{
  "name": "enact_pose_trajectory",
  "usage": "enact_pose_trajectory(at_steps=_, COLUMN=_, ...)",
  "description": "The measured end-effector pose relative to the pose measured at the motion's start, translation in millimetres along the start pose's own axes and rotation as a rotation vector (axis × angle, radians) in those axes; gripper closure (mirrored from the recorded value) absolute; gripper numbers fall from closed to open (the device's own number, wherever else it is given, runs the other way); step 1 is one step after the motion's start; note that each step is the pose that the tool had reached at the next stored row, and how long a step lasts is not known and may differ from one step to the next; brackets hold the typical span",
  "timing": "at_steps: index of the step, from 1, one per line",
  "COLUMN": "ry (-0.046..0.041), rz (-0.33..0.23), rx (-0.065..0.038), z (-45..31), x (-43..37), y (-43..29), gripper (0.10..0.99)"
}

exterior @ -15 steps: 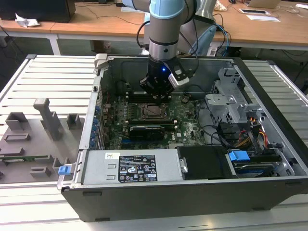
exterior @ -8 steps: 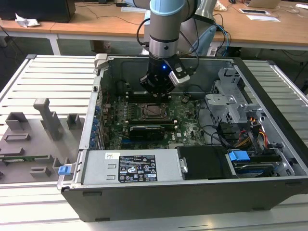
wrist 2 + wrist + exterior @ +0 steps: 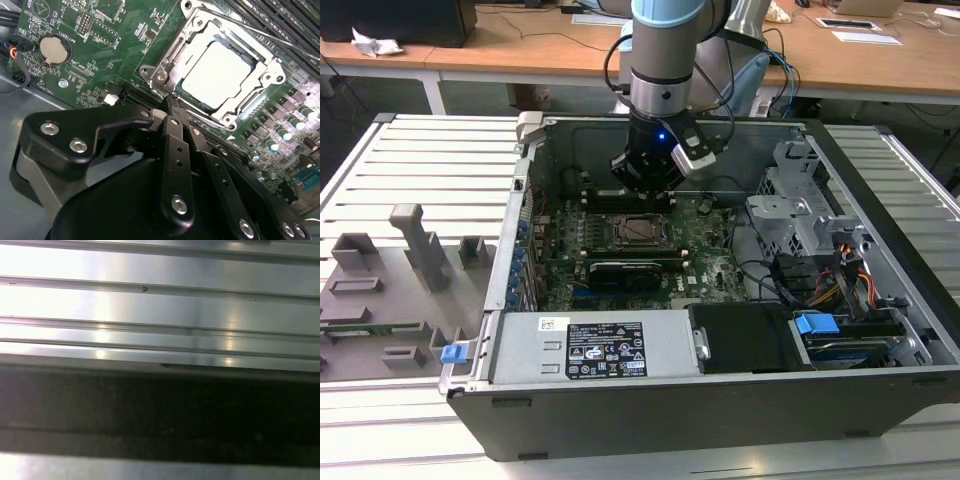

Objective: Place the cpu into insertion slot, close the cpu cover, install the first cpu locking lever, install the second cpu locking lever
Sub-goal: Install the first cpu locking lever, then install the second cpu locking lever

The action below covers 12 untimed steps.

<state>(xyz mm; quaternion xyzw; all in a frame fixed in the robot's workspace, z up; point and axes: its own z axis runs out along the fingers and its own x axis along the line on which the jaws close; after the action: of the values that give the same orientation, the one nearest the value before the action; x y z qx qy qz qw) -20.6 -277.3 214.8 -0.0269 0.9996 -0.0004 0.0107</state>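
The robot's black hand (image 3: 172, 107) hangs low inside the open grey computer case (image 3: 880, 190), just beside the square dark socket with its metal rim (image 3: 161, 76). Its fingers are pressed together and hold nothing. The small square chip with the shiny silver top (image 3: 220, 75) already lies flat in the socket. The thin silver metal frame (image 3: 265, 62) lies down around the chip, so the chip shows through its window. The closed tip seems made for pushing something thin, like a lever.
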Motion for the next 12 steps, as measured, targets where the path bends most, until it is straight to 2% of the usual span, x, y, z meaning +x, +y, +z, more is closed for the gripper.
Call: enact_pose_trajectory(at_steps=12, ry=0.0000, rz=0.000, rx=0.000, z=0.0, x=0.3, y=-5.4, gripper=0.980)
